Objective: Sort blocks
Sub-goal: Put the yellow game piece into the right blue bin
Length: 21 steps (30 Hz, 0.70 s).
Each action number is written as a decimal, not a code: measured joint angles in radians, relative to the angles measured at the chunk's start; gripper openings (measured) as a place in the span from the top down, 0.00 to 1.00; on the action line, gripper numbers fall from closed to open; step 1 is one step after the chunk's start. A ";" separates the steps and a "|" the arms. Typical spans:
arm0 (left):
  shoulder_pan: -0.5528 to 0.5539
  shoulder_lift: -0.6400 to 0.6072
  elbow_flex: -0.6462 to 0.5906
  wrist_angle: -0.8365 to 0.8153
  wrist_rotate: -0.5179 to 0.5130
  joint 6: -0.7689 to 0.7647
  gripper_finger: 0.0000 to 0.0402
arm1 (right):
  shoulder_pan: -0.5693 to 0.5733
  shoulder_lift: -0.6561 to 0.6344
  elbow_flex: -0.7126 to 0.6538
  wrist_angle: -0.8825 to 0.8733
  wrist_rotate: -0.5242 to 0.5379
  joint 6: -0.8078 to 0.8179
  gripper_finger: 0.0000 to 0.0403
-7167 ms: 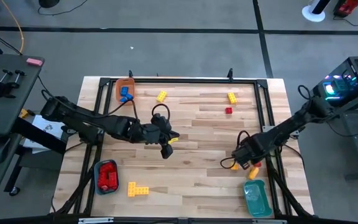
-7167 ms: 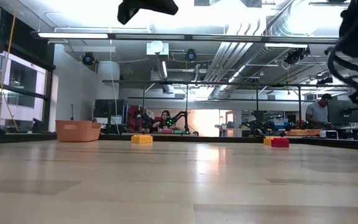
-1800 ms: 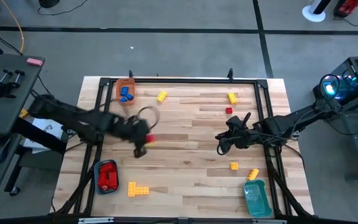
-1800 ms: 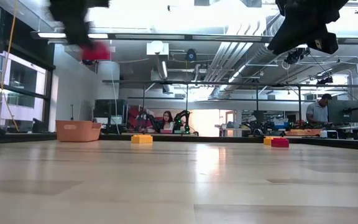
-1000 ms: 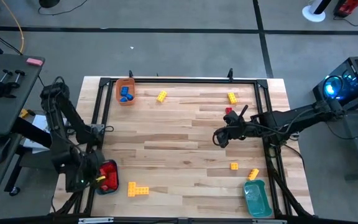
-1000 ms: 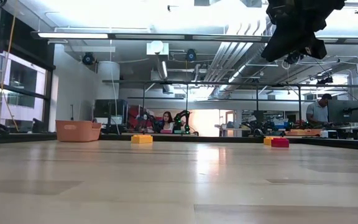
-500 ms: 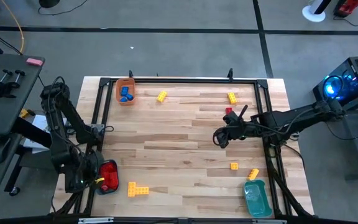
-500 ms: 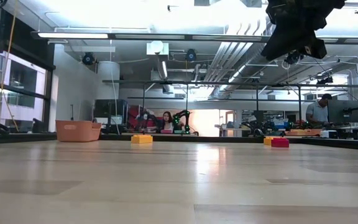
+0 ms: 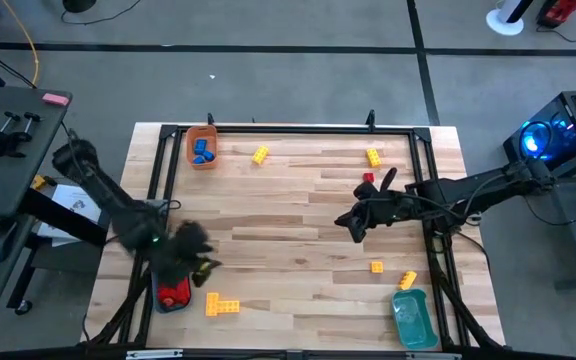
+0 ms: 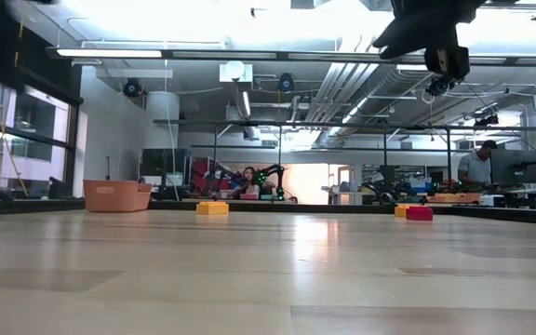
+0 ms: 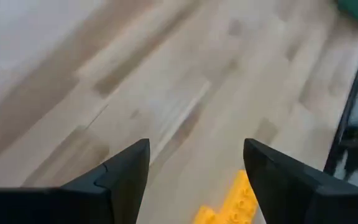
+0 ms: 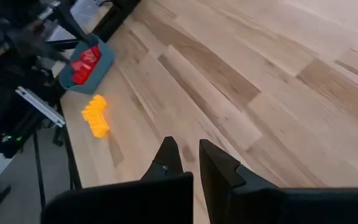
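Red blocks lie in a tray at the near left corner of the wooden table. The left gripper hangs just beside that tray, fingers spread, holding nothing. A yellow block cluster lies near it. The right gripper hovers right of centre, fingers pressed together, empty. Blue blocks sit in the orange tray at the far left. Loose yellow blocks and a red block lie along the far side; more yellow blocks lie near the teal tray.
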 joint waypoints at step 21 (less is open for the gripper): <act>0.125 0.480 0.238 0.258 0.466 0.870 0.48 | -0.015 0.000 0.000 -0.013 -0.056 -0.028 1.00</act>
